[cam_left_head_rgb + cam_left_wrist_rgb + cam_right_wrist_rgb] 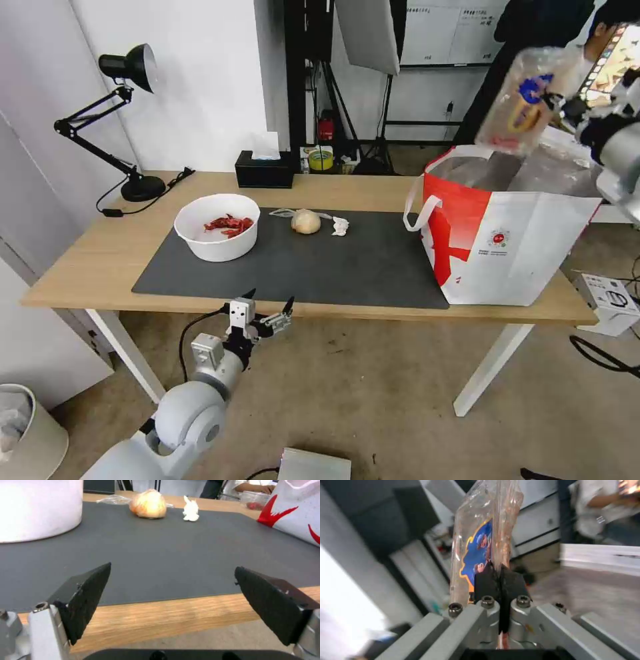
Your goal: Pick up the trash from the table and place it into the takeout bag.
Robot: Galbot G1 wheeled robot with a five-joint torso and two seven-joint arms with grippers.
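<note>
My right gripper (559, 107) is shut on the clear plastic packet (523, 100), holding it in the air above the open top of the white-and-red takeout bag (513, 233). In the right wrist view the black fingertips (488, 580) pinch the packet's (483, 530) edge. On the dark mat (347, 267) sit the white bowl of red shells (217, 227), the wrapped beige lump (306, 221) and a crumpled tissue (340, 226). My left gripper (270, 303) hangs open just off the table's (87, 260) front edge, and its view takes in the lump (148, 503) and the tissue (191, 511).
A black desk lamp (110, 120) stands at the table's back left and a black tissue box (265, 169) at the back middle. Tripods and a light panel (367, 33) stand behind the table. A small white box (610, 300) lies on the floor at right.
</note>
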